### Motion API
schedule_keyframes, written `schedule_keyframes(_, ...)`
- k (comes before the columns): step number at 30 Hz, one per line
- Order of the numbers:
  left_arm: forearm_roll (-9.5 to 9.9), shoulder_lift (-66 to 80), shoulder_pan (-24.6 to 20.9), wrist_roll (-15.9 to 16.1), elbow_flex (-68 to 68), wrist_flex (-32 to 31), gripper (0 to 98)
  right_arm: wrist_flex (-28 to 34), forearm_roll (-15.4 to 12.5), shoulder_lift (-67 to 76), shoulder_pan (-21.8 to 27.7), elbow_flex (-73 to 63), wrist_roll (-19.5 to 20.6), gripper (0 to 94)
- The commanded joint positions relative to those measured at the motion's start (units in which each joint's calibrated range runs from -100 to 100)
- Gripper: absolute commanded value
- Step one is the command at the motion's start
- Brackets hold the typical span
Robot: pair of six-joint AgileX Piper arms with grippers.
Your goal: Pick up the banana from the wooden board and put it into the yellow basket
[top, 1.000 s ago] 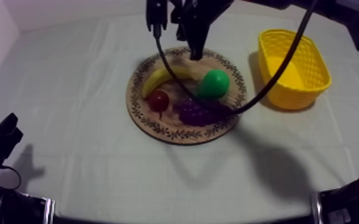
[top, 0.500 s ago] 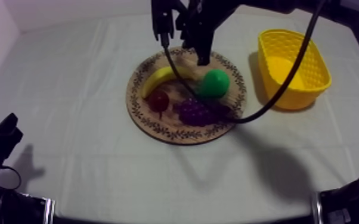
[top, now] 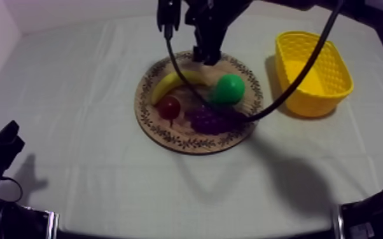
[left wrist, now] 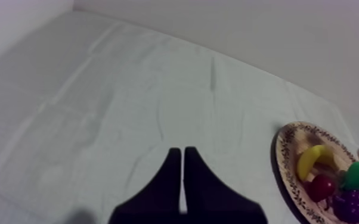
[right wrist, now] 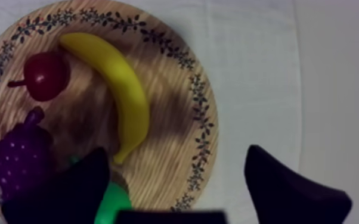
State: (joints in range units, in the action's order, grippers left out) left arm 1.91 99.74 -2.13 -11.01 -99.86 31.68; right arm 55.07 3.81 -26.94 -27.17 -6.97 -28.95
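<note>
While the right claw [top: 205, 58] hangs spread over the board [top: 181, 131], the banana [top: 163, 87] lies diagonally, rim to centre.

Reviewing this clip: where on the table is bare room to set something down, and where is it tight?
Bare cloth lies wide between the wooden board and the left gripper, and along the board's near side. The yellow basket is empty. Crowded: the board, with banana, pear, grapes, small red fruit, and the open right gripper overhead.
</note>
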Motion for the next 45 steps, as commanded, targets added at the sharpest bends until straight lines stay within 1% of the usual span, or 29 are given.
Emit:
schedule_keyframes(1,-0.03,0.01,0.0,0.0,-0.03,0.01,0.1,-1.3,1.34,0.13,-0.2,1.08,1.6,76.7)
schedule_keyframes(5,-0.03,0.01,0.0,0.0,-0.03,0.01,0.1,-2.24,2.35,0.12,-0.55,2.45,2.51,79.4)
schedule_keyframes(14,-0.03,0.01,0.0,0.0,-0.03,0.01,0.1,-2.95,2.88,-3.12,-1.03,1.56,3.02,79.0)
schedule_keyframes(23,-0.03,0.01,0.0,0.0,-0.03,0.01,0.1,-3.08,2.19,-8.95,-0.89,-1.93,2.69,77.8)
schedule_keyframes(34,-0.03,0.01,0.0,0.0,-0.03,0.01,0.1,-2.91,1.7,-12.59,-1.28,-3.56,2.14,76.2)
schedule_keyframes(45,-0.03,0.01,0.0,0.0,-0.03,0.01,0.1,-2.99,2.15,-16.14,-1.82,-4.7,2.7,75.2)
